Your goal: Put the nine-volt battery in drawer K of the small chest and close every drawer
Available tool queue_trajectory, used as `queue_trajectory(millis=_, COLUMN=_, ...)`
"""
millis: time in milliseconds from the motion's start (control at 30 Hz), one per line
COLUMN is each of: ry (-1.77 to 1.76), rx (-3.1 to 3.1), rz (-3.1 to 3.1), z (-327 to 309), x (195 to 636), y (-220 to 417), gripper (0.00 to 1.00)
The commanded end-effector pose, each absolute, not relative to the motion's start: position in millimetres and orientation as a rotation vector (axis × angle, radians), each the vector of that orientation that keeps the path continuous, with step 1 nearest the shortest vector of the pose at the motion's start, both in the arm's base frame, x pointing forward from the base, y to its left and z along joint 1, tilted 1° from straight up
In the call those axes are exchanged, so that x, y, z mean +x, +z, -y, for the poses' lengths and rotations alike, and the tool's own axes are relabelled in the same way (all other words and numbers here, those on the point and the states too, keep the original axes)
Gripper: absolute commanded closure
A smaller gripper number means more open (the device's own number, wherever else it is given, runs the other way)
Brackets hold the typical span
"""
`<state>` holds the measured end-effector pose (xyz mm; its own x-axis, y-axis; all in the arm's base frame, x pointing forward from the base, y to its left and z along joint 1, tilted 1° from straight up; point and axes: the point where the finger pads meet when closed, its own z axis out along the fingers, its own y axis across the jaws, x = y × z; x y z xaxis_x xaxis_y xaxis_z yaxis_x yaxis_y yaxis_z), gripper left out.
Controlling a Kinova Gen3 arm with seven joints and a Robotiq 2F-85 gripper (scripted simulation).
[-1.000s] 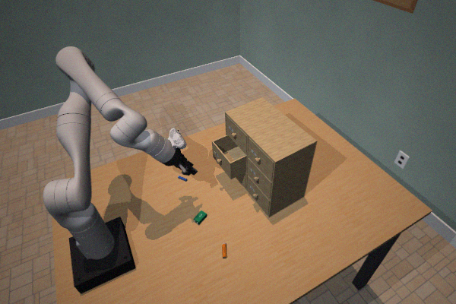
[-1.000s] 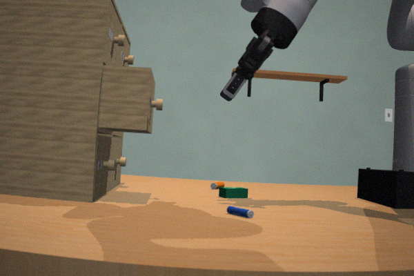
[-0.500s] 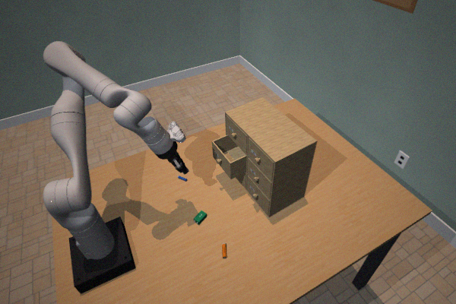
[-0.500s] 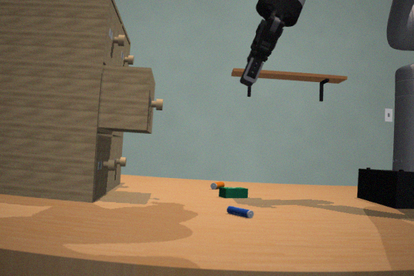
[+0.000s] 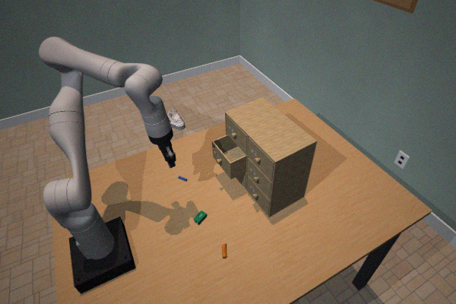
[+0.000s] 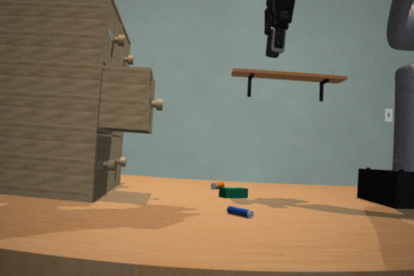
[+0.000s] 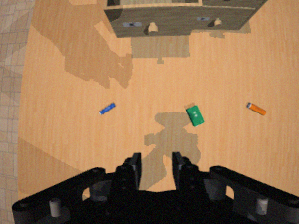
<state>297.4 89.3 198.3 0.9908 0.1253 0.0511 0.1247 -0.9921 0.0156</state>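
The nine-volt battery, a green block (image 5: 200, 216) (image 6: 233, 192) (image 7: 195, 115), lies flat on the table in front of the chest (image 5: 290, 178) (image 6: 52, 83). The chest stands upright. Its left middle drawer (image 5: 224, 164) (image 6: 125, 100) (image 7: 171, 20) is pulled partly out and looks level. The visible part of its inside shows no object. Its label is too blurred to read. The other drawers look pushed in. My gripper (image 5: 172, 164) (image 6: 275, 52) (image 7: 156, 162) is partly open and empty, pointing down high above the table, on the robot's side of the open drawer.
A blue cylindrical battery (image 5: 182, 178) (image 6: 239, 211) (image 7: 107, 109) lies on the table to the left of the green block in the wrist view. An orange cylinder (image 5: 224, 250) (image 6: 217, 185) (image 7: 256, 109) lies to its right. The open drawer juts out over the table.
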Motion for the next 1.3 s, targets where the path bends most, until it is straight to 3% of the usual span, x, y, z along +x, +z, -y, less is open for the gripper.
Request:
queue_trajectory(millis=0, ry=0.043, rx=3.124, rz=-0.207, z=-88.8, x=300.0, y=209.7, gripper=0.67)
queue_trajectory(millis=1267, ry=-0.031, rx=3.121, rz=-0.218, z=-86.4, x=294.9, y=214.3, gripper=0.67)
